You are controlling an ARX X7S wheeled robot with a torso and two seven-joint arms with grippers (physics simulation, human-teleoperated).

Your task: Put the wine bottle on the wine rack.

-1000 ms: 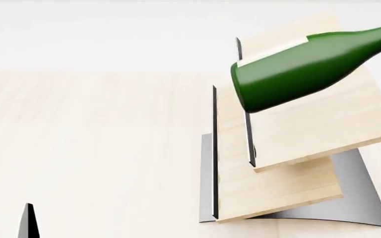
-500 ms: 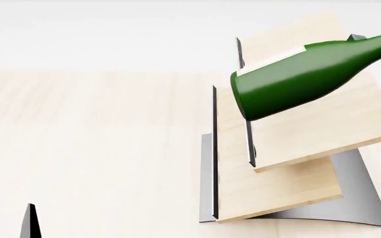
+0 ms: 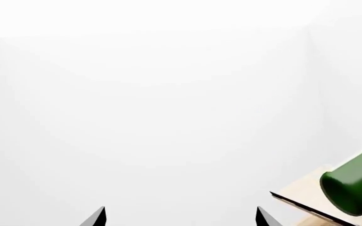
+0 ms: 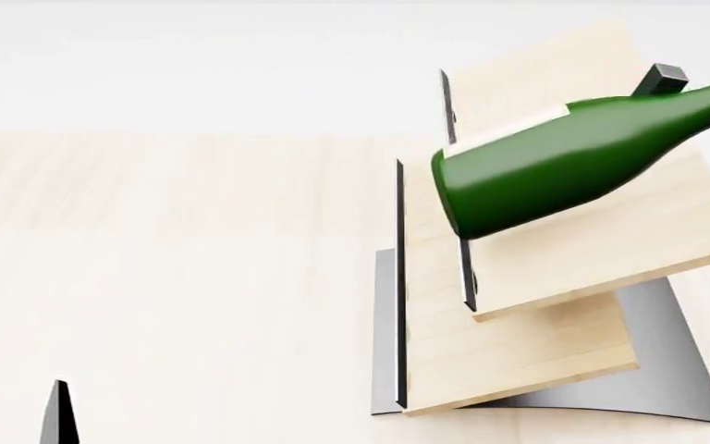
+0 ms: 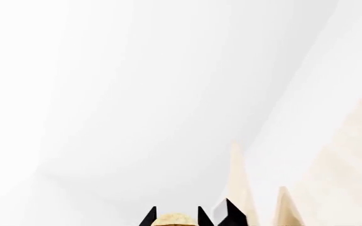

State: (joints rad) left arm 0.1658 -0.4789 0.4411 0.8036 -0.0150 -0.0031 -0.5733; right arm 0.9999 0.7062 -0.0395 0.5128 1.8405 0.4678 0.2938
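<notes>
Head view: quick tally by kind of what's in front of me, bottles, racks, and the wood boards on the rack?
Wine bottle: 1
Wine rack: 1
Light wood boards on the rack, top and bottom: 2
Total: 2 objects, the rack having 2 boards.

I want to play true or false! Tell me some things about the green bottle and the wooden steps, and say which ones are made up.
1. The wine bottle is lying on its side, tilted, over the wine rack. True.
2. The bottle is standing upright on the table. False: it is tipped over, with its fat bottom end pointing left in the head view.
3. The rack has light wood boards stacked like steps. True.
4. The left gripper is squeezing the bottle. False: its fingertips are spread with nothing between them, and the bottle is off to one side.
5. The rack's base is bright red. False: it is grey metal.
6. A tan cork shows between the right gripper tips. True.
</notes>
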